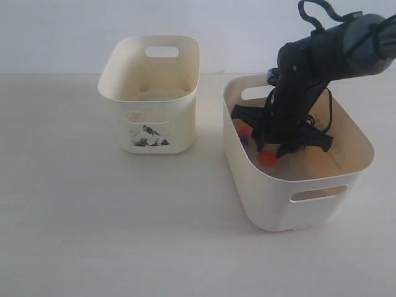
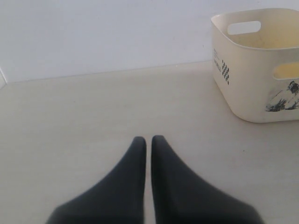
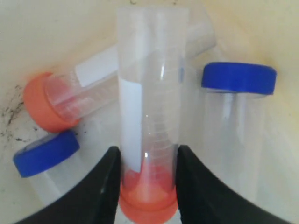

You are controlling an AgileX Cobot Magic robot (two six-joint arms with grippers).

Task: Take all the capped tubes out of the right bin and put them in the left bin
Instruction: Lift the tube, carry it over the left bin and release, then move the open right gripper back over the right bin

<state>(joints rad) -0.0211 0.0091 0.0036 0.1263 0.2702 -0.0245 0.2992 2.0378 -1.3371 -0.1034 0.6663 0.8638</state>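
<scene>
Barely begun: no tube shows in the left bin (image 1: 179,127), and one pick is in hand.
Down in the right bin (image 1: 266,198), the right gripper (image 3: 148,149) presses its fingers on both sides of an orange-capped tube (image 3: 147,93), near the cap, so it looks gripped but not yet lifted out. Beside it lie another orange tube (image 3: 70,93) and two blue-capped tubes (image 3: 46,158) (image 3: 238,79). The left gripper (image 2: 148,140) hangs over the table (image 2: 70,116) near the left bin, closed on nothing. By my reading, all four visible tubes are left to move.
</scene>
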